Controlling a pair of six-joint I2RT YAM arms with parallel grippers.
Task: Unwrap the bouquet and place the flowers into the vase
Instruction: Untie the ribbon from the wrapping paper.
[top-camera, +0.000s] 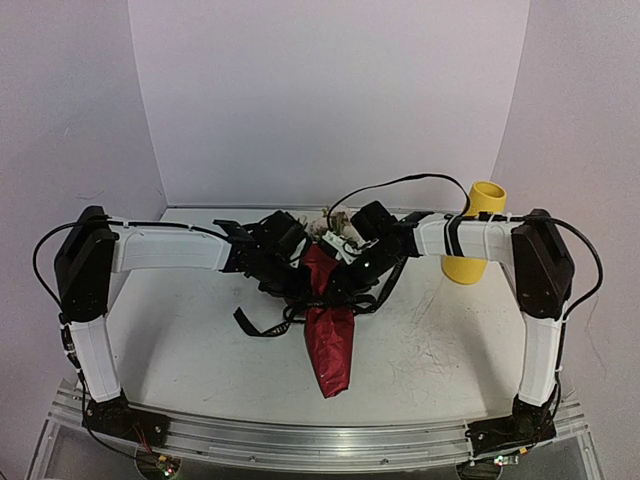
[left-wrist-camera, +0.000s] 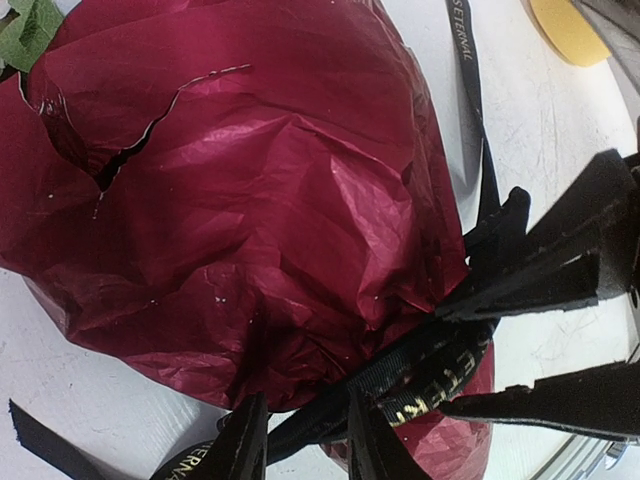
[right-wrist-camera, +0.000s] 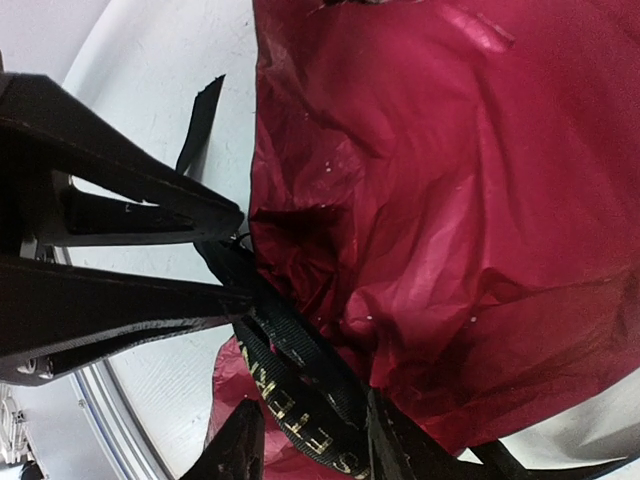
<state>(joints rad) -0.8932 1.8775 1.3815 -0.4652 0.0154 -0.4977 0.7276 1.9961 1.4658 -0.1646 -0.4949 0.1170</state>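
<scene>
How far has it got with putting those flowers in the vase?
Barely begun. Done: nothing visible; the bouquet lies on the table, dark red wrap closed, black ribbon round it. In hand: the left gripper and right gripper are both at that ribbon, apparently working on it. Left: remove ribbon and wrap, then move the flowers into the yellow vase.

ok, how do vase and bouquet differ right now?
Pose: the vase stands upright; the bouquet lies on its side. Look: the vase is plain matte yellow; the bouquet's wrap is crinkled, shiny dark red. Both rest on the table.
</scene>
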